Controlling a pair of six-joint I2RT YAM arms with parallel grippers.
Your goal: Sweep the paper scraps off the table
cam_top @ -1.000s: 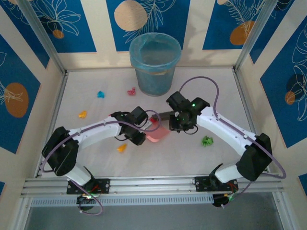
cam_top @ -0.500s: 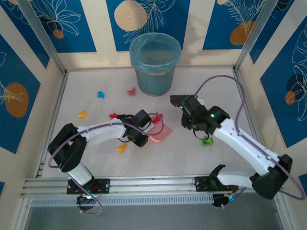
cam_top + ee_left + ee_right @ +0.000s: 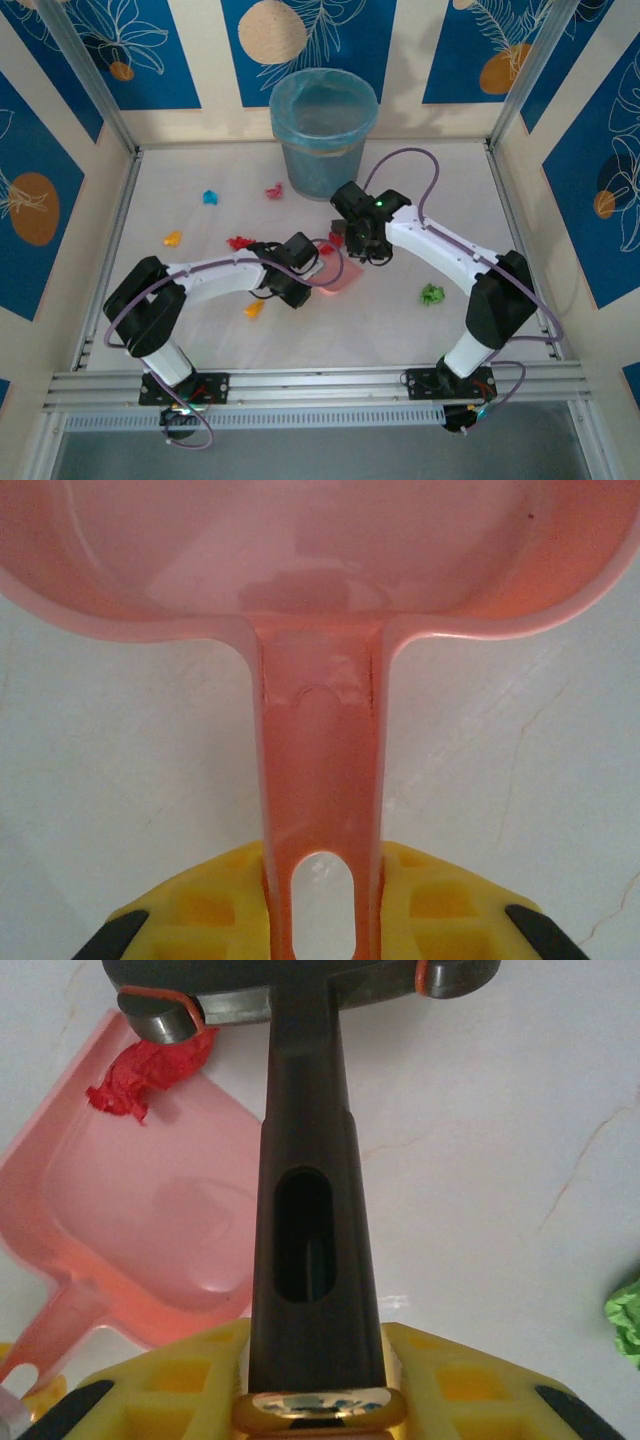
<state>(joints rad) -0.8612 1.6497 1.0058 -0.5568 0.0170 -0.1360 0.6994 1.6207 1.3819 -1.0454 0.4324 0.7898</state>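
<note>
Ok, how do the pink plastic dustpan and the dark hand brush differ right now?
The pink plastic dustpan is a wide, shallow scoop; the dark hand brush is a narrow stem with a crossbar head. The dustpan sits in the left claw, the brush in the right claw. Both handles have an oval slot and are clamped between yellow fingers.

A salmon-pink plastic dustpan (image 3: pixel 320 560) spans the top of the view, the near part of its shallow tray empty and glossy. Its flat handle (image 3: pixel 320 770) runs straight down the middle, with an oval hanging hole near the end. The left claw (image 3: pixel 322 920) grips that end, a ribbed yellow finger (image 3: pixel 205 910) pressed against each side. Beneath lies the white tabletop (image 3: pixel 120 770), marked with faint hairline streaks.
</note>
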